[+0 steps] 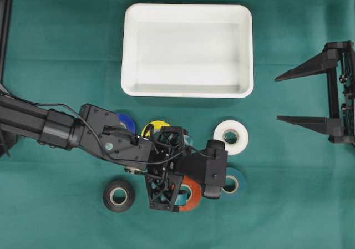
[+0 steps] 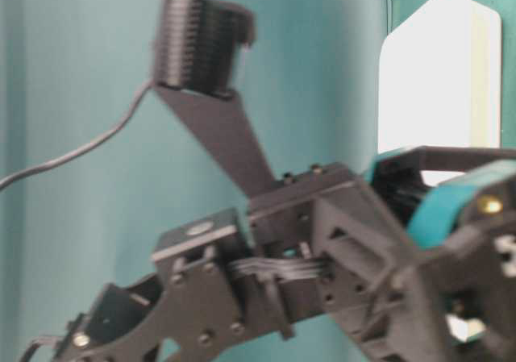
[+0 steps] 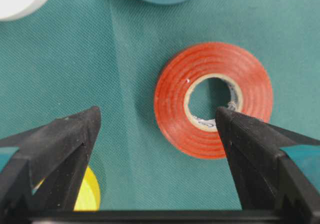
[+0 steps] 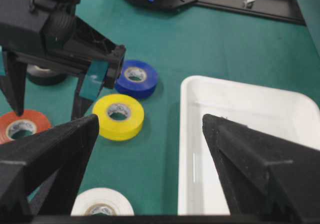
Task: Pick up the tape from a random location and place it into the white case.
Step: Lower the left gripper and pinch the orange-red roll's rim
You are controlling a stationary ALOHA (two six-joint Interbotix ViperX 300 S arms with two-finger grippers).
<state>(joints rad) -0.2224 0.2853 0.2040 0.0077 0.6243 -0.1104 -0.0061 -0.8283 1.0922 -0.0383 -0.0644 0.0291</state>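
- My left claw (image 3: 157,129) hangs spread wide, holding nothing, over the red tape (image 3: 214,99), which lies flat on the green cloth (image 3: 130,74).
- One finger sits over the roll's hole on its near side; the other is well off to the side on bare cloth, close to the yellow tape (image 3: 89,191).
- Risk: the spread is off-centre. If I drop like this, that finger may land on the roll's face and pin or skid it, not straddle the band.
- Risk: the outer finger could nudge yellow on closing.
- Teal (image 1: 234,181) and white (image 1: 231,137) rolls lie near; a dragged roll may bump them.
- White case (image 1: 187,50) is well apart, across the cloth; nothing in it.
- My right claw (image 1: 302,96) is parked wide and unloaded beside the case.
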